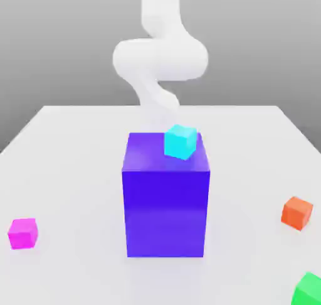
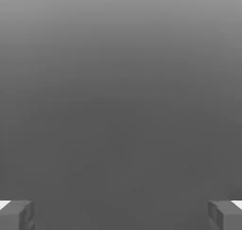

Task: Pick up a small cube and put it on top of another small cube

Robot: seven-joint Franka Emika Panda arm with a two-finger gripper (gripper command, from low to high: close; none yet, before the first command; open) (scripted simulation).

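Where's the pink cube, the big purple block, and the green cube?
pink cube [image 1: 23, 235], exterior view, on its front face
big purple block [image 1: 166, 213], exterior view, on its front face
green cube [image 1: 308, 293], exterior view, on its visible part near the picture's corner

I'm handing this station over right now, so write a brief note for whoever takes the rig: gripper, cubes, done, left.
Gripper: open, nothing between its fingers.
Cubes: cyan cube on top of the big blue block; magenta cube on the table at the exterior view's left; orange cube and green cube at the exterior view's right, the green one partly cut off by the frame.
Done: no small cube sits on another small cube.
Left: the pick and the stacking. The task doesn't say which cubes, so check first.
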